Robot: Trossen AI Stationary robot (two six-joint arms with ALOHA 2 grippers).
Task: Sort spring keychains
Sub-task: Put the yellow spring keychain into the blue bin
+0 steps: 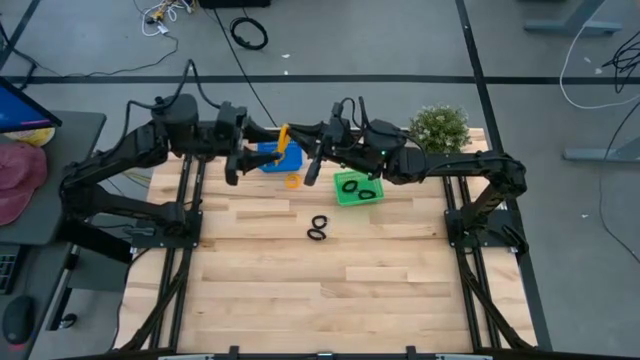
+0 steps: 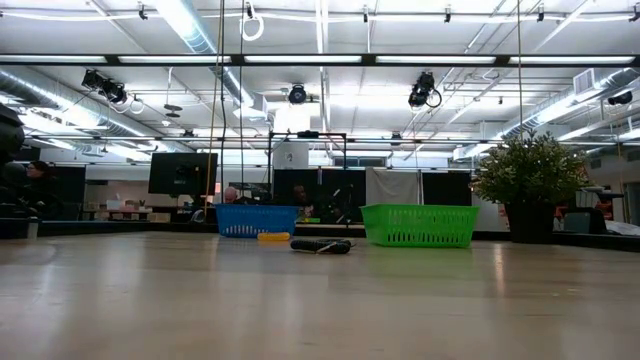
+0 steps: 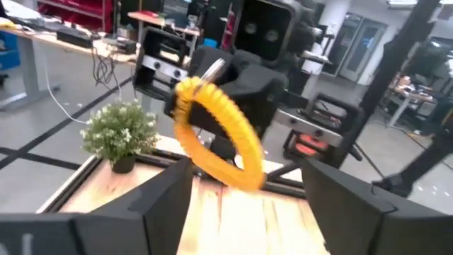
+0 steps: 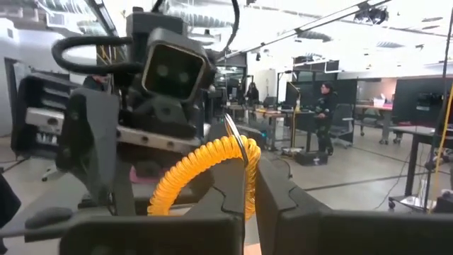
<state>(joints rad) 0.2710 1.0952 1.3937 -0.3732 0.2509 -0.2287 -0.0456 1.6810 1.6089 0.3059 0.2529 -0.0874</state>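
An orange spring keychain [image 1: 283, 140] hangs in the air over the blue basket [image 1: 272, 160], between my two grippers. My right gripper [image 4: 249, 195] is shut on it and shows in the high view [image 1: 300, 135]. My left gripper [image 3: 248, 198] is open and faces the ring [image 3: 212, 134] from the table's left side, its fingers apart before it and touching nothing. Another orange keychain [image 1: 292, 181] lies on the table beside the blue basket. A black keychain [image 1: 318, 228] lies farther toward the near edge. The green basket [image 1: 343, 198] holds black keychains [image 1: 360, 187]. My right gripper pinches the orange keychain's coil [image 4: 246, 170] between its two fingers, close to the end with the metal ring [image 4: 235, 134]. The fingers come level from the table's right side. The coil arcs away from the fingers, lifted clear above the blue basket.
A potted plant [image 1: 440, 127] stands at the table's far right corner. In the low view the blue basket [image 2: 257, 220] and the green basket [image 2: 419, 224] stand side by side at the far edge. The near half of the wooden table [image 1: 330, 300] holds nothing.
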